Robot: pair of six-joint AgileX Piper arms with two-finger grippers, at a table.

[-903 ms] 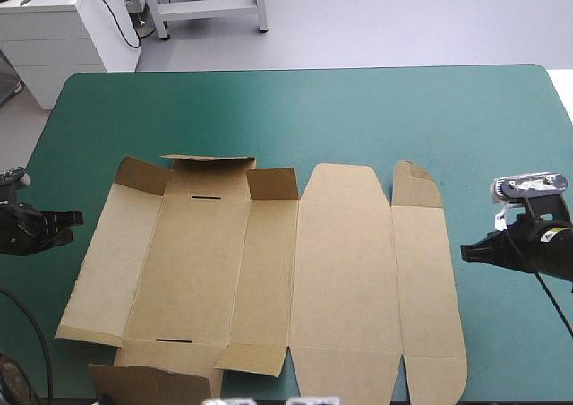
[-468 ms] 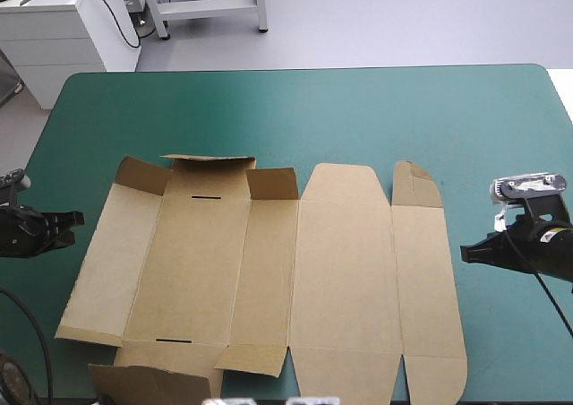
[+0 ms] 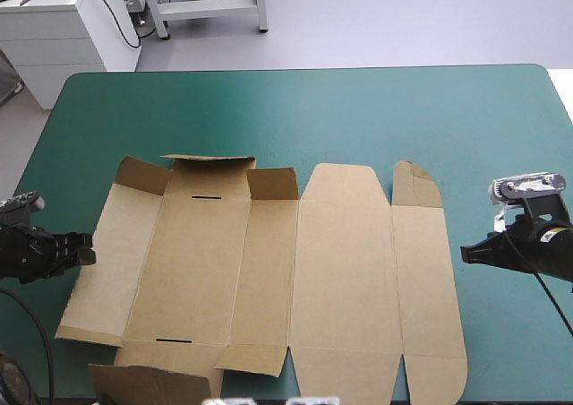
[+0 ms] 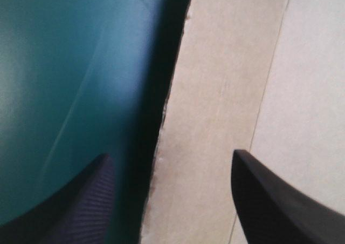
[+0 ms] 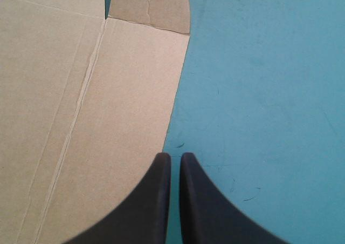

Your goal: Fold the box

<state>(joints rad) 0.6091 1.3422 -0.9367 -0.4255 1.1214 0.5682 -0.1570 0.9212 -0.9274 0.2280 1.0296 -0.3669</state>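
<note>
The brown box [image 3: 340, 271] lies as a cut sheet across the middle of the teal-green cover, its far-left flaps [image 3: 210, 165] slightly raised. My left gripper [image 3: 87, 249] is at the sheet's left edge. In the left wrist view it [image 4: 170, 163] is open, with the board's ragged left edge [image 4: 215, 120] running between the black fingers [image 4: 269, 201]. My right gripper [image 3: 466, 253] hovers just off the sheet's right edge. In the right wrist view it [image 5: 175, 157] is shut and holds nothing, its tip beside the right panel [image 5: 81, 120] and its rounded far flap [image 5: 151, 6].
Bare teal-green cover [image 3: 295, 109] stretches from the sheet to the table's far edge, with a wide strip [image 3: 510, 333] on the right. The sheet's near-left flap [image 3: 152, 383] reaches the table's near edge.
My left gripper has opened and moved nearer and rightward to the sheet's left edge. The right gripper and the box have not moved.
</note>
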